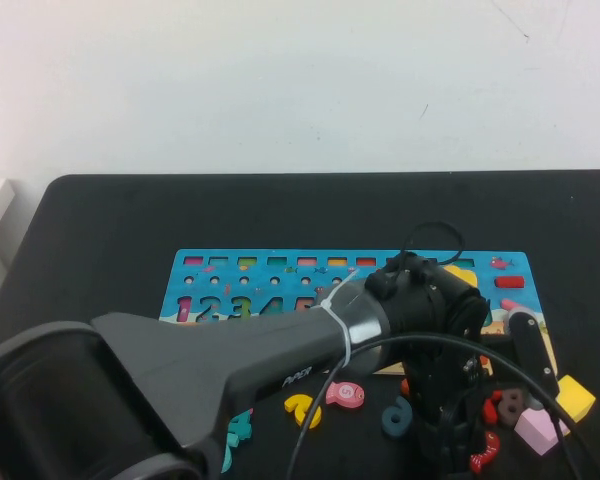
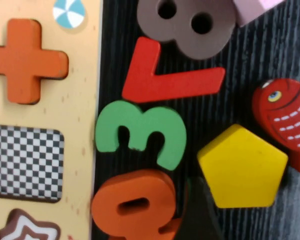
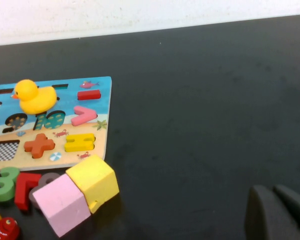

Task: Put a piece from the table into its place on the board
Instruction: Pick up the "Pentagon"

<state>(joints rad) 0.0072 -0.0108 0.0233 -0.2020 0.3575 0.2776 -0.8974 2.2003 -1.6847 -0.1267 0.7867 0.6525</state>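
Right of centre and low in the left wrist view, the piece (image 2: 242,169) is seen as a small, flat, bright yellow pentagon with smooth faces and slightly rounded corners. It lies flat on the black bench (image 2: 270,45), off the board (image 2: 80,150), which is shown as a sandy strip holding an orange plus (image 2: 27,60) and a checkered recess (image 2: 27,162). A green 3 (image 2: 140,135) lies just beside the piece, a red 7 (image 2: 165,75) and a brown 8 (image 2: 187,25) lie beyond it, a red fish (image 2: 285,122) is set close on the other side, and an orange number (image 2: 132,205) sits near the board's edge.

From above, the left tool (image 1: 450,440) is shown lowered over the cluster of loose pieces at the board's near right corner; whether it is open cannot be told, and nothing is seen held. The right tool (image 3: 280,212) is shown only as dark finger ends above bare bench, well apart from the board; its opening cannot be told. A pink cube (image 3: 62,202) and a yellow cube (image 3: 92,180) touch beside the board, and a yellow duck (image 3: 35,96) stands on it.
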